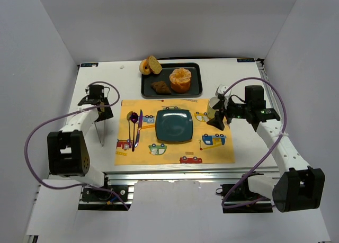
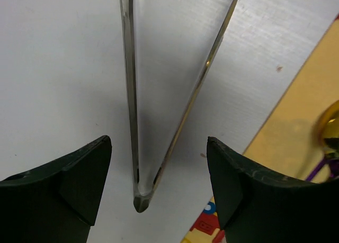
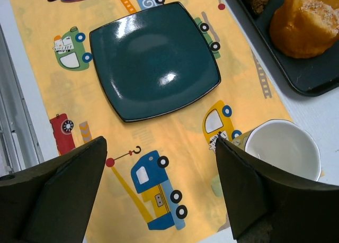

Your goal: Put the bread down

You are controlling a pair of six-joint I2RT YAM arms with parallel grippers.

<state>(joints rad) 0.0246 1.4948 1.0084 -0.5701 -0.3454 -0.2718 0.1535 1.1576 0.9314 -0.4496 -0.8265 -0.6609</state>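
The left gripper (image 2: 159, 163) stands spread astride a V-shaped metal piece (image 2: 142, 198), touching neither strip. The right gripper (image 3: 159, 163) hangs spread over the placemat (image 3: 180, 142), pinching nothing. One bread (image 1: 180, 79), round, orange-golden and lumpy-topped, sits on the black tray (image 1: 193, 92) beside one brown chunk (image 1: 161, 87). There is one teal plate (image 1: 173, 125) and one white cup (image 3: 283, 147).

I count one bread (image 1: 180, 79), one dark brown chunk (image 1: 161, 87), two small tan pieces (image 1: 150, 66) and one black tray (image 1: 161, 76). There is also one teal plate (image 1: 173, 125), one white cup (image 3: 283, 147) and one yellow placemat (image 1: 212, 153). Purple cutlery pieces (image 1: 139, 127) are two, as far as I can tell.
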